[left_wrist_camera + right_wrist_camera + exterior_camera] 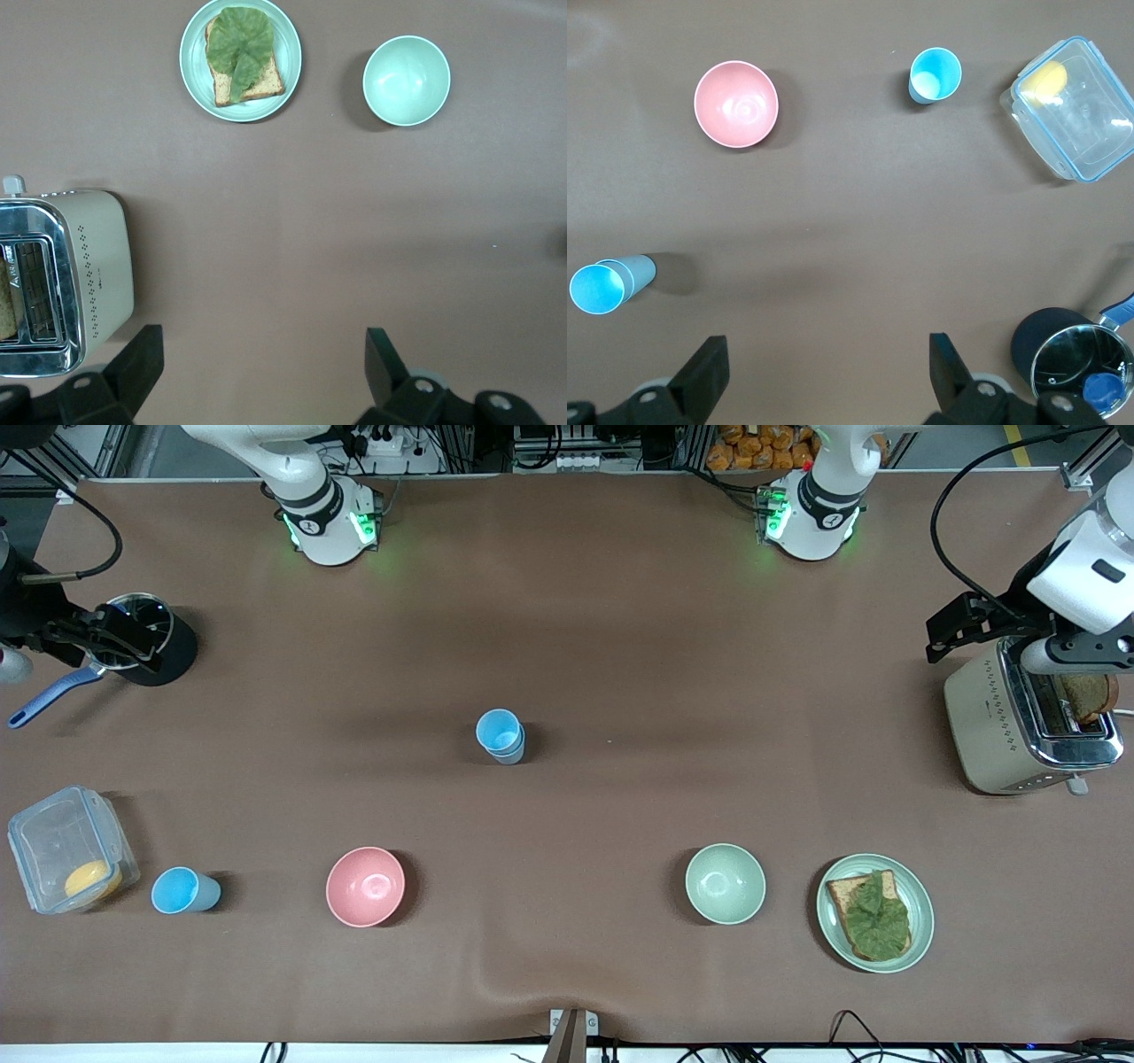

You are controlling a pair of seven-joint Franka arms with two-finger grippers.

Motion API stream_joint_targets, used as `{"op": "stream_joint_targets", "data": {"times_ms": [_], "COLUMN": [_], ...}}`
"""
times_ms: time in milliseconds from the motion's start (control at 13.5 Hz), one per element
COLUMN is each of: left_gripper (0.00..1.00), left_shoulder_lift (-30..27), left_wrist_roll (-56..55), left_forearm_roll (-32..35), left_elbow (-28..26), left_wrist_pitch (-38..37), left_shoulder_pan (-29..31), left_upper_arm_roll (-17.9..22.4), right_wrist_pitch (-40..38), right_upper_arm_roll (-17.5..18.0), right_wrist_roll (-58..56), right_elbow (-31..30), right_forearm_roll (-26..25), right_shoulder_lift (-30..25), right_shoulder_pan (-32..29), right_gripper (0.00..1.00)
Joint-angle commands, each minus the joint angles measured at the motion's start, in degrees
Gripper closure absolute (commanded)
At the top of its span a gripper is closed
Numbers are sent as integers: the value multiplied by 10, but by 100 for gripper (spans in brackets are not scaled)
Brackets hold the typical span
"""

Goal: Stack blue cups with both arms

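A blue cup stack (501, 736), which looks like one cup nested in another, stands upright at the middle of the table; it also shows in the right wrist view (607, 283). A single blue cup (184, 890) stands nearer the front camera at the right arm's end, between the clear container and the pink bowl; it also shows in the right wrist view (933, 75). My right gripper (124, 645) is open and empty over the black pot area; it shows in its own wrist view (824, 367). My left gripper (957, 624) is open and empty beside the toaster; it shows in its own wrist view (261, 363).
A pink bowl (365, 886), a pale green bowl (725, 883) and a plate (833, 930) with bread and lettuce line the front. A clear container (62, 841) and a black pot (168, 651) stand at the right arm's end, a toaster (992, 717) at the left arm's end.
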Motion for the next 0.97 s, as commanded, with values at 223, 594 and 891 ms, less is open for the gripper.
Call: {"op": "stream_joint_targets", "data": {"times_ms": [223,594,891], "left_gripper": [0,0,0], "left_shoulder_lift": [-6,-6,-6], "left_wrist_roll": [19,21,21], "left_forearm_roll": [-5,-5,-5], "left_elbow": [8,9,9], "left_wrist_pitch": [-17,-17,-21], "left_shoulder_pan": [-13,-21,-21], "left_upper_arm_roll": [15,21,22], "right_wrist_pitch": [4,5,5], "right_upper_arm_roll": [0,0,0], "right_wrist_roll": [6,6,6], "right_elbow": [-7,-8,-8], "right_forearm_roll": [-8,-8,-8], "right_shoulder_lift": [-7,-7,-7], "right_shoulder_pan": [4,4,3], "right_gripper": [0,0,0]}}
